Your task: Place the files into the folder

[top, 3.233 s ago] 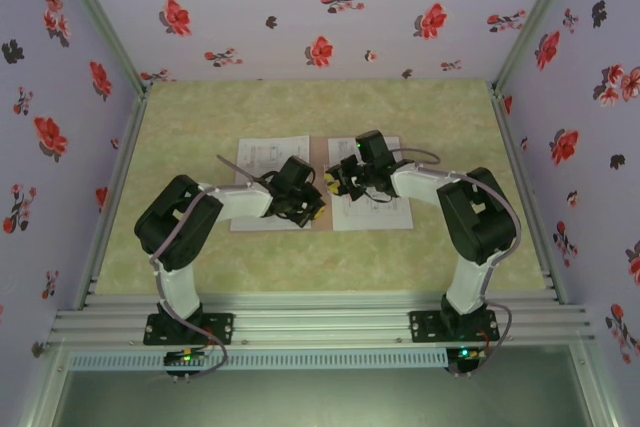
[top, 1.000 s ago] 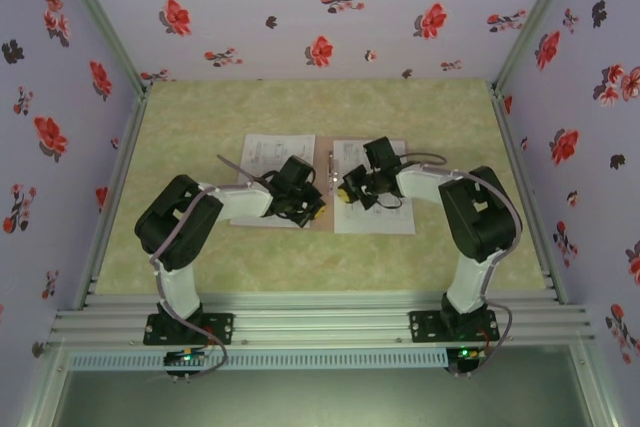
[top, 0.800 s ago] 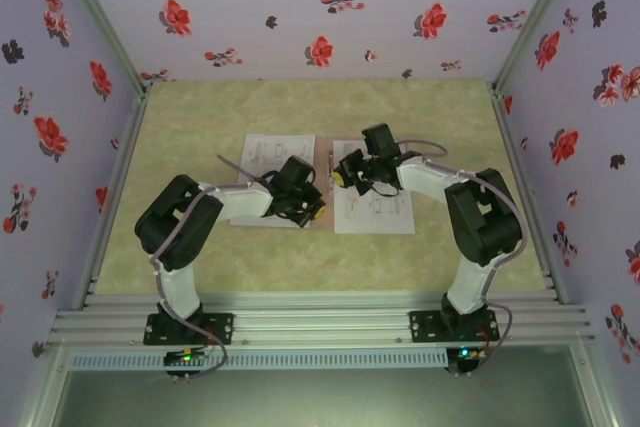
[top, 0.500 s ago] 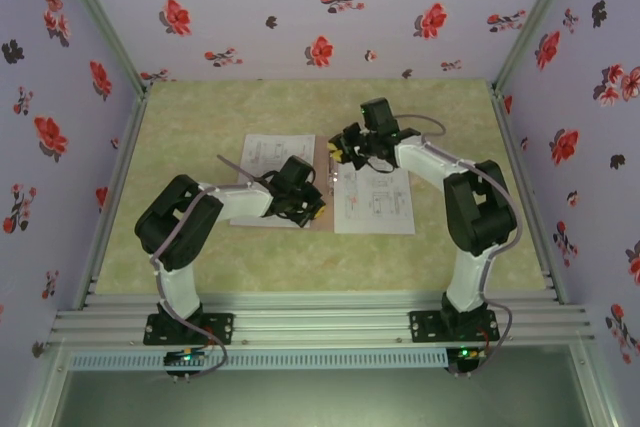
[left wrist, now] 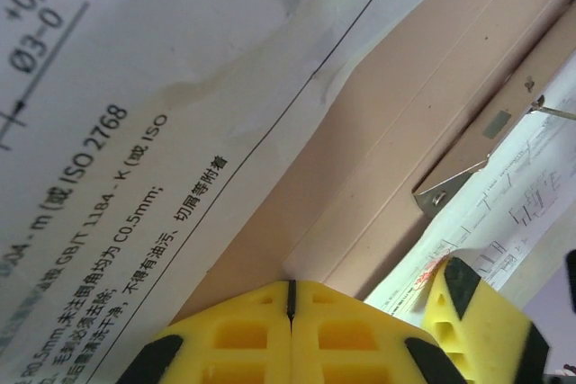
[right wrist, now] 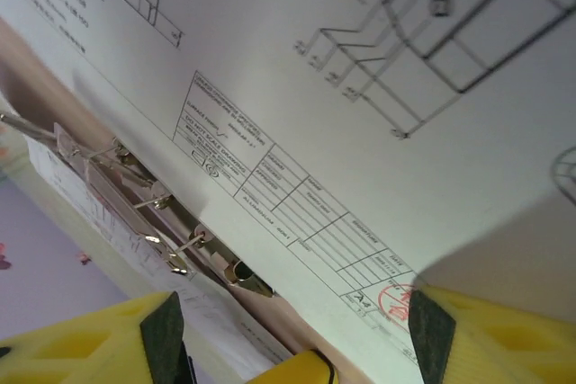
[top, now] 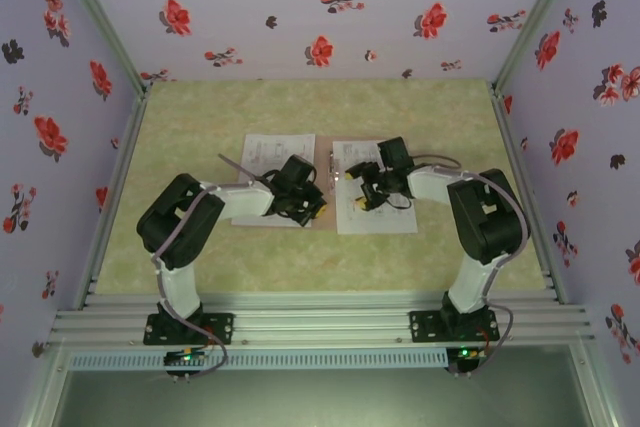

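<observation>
The folder (left wrist: 387, 132) lies open and flat, mostly covered by two files, the left sheet (top: 262, 152) and the right sheet (top: 392, 219). Left gripper (left wrist: 291, 299): fingers together at the left sheet's edge, apparently pinching nothing. The metal clip (right wrist: 153, 213) is partly cut off. Right gripper (top: 365, 197): fingers apart over the right sheet, nearer the bases than half a second earlier.

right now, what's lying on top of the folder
Two printed sheets: left sheet, right sheet, with the metal clip between them. The folder card beneath them is covered.
</observation>
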### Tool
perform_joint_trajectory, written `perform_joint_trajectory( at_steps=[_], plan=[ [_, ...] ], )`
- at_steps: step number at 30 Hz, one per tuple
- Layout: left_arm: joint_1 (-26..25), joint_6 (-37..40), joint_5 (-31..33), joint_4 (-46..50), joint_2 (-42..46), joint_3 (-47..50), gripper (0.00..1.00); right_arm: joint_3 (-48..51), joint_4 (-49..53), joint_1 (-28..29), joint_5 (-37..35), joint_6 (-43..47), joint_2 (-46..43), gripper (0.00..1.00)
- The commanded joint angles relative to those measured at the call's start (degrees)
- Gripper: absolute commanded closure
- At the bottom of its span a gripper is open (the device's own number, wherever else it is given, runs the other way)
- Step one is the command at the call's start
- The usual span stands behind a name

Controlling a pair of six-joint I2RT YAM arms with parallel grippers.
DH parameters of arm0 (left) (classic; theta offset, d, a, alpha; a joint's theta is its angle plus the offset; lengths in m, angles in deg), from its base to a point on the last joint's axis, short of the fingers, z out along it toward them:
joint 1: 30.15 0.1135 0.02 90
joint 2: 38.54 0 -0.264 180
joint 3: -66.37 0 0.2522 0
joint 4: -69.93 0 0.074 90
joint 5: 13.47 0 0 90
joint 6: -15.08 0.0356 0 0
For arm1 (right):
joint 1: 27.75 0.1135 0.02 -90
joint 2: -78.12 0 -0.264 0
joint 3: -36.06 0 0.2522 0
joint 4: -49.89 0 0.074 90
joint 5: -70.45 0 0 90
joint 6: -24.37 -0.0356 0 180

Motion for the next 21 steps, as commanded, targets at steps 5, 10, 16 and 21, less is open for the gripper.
perform_joint_trajectory(
  at_steps=[5,10,16,21],
  plan=[
    [-0.43,0.57,0.75,2.40,-2.39,-0.16,1.00,0.80,-7.96,-0.27,0.63,-2.38,1.46,0.27],
    [-0.45,0.50,0.75,2.41,-2.33,0.06,1.00,-0.68,-7.26,0.56,1.38,-2.72,3.04,0.26],
    [-0.47,0.62,0.90,2.59,-2.39,-0.34,1.00,-0.94,-4.74,0.83,1.26,-2.11,1.29,0.27],
    [-0.44,0.84,0.92,2.72,-2.46,-0.43,1.00,-2.04,-0.80,0.68,1.28,0.71,-1.15,0.27]
  ],
)
